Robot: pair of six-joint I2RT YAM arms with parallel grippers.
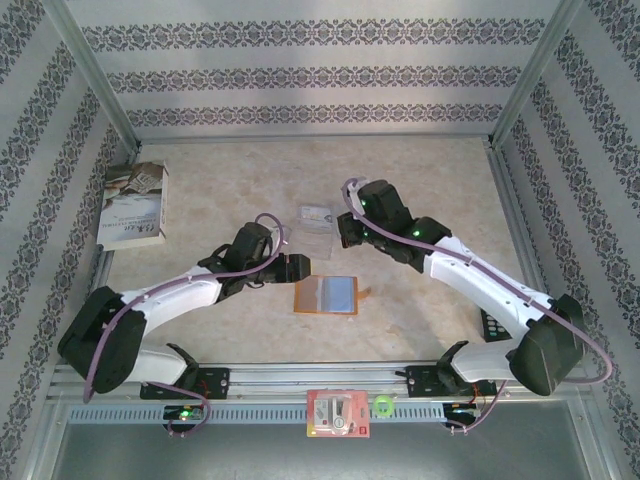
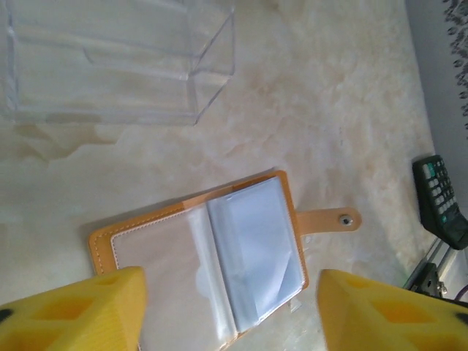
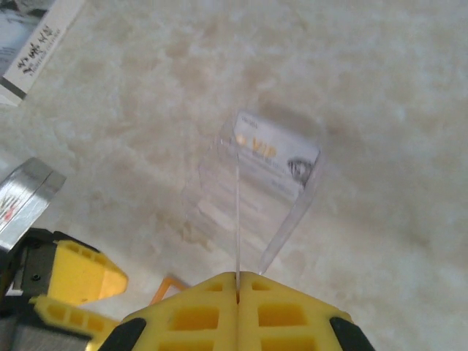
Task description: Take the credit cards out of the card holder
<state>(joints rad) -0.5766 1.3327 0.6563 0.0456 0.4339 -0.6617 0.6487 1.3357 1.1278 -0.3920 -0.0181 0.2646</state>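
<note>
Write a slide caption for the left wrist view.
Open left end effector hovering over the unfolded card holder on the marbled table, clear tray beyond.

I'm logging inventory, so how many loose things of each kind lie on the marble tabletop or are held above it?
credit cards: 2 (one in the tray, one edge-on in the right gripper)
card holder: 1
clear tray: 1
book: 1
calculator: 1
Total: 6

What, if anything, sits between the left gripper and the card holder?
Nothing visible. The left gripper is open, and the card holder lies open between its fingers, uncovered; the tray stands apart.
</note>
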